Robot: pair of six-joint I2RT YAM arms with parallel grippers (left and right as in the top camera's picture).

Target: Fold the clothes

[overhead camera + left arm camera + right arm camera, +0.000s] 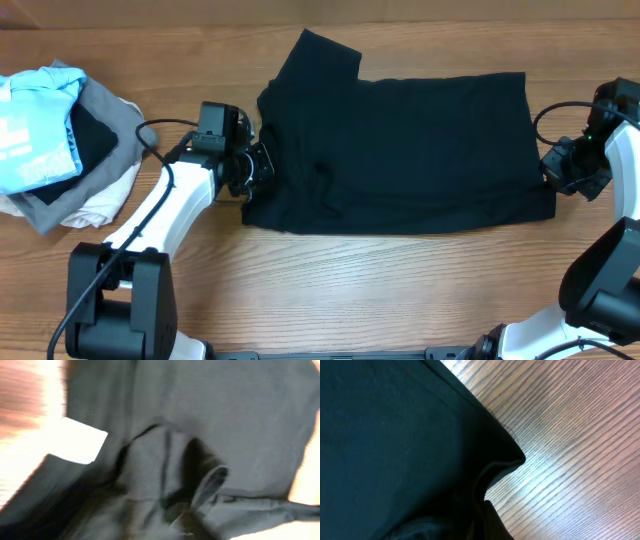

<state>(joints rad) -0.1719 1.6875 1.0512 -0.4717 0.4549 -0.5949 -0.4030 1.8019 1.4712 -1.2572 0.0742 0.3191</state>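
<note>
Table: A brown wooden table [350, 290] is seen. Its bare part nearest the robot lies in front of the black shirt [400, 150].
Left gripper: The left gripper [252, 166] is held at the left edge of the black shirt, at the cloth or just over it. It cannot be told if it is wide or narrow.
Folds: In the blurry left wrist view, the cloth under the left gripper is bunched into soft folds [200, 480].
Right gripper: The right gripper [560, 172] is held at the right edge of the black shirt, near its front right end. It is shut, but it cannot be told if it is holding cloth.
Corner: In the right wrist view, a corner [512, 457] of the black shirt is curled up a little, with bare wood right beside it.
Black shirt: It is laid flat in the middle of the table and is spread wide from side to side.
Pile of clothes: A pile of clothes [60, 150] is heaped well apart from the black shirt, on its left. Light blue cloth is on top, with black, grey and white under it.
Sleeve: A sleeve [318, 58] is stuck out from the far left end of the black shirt.
</note>
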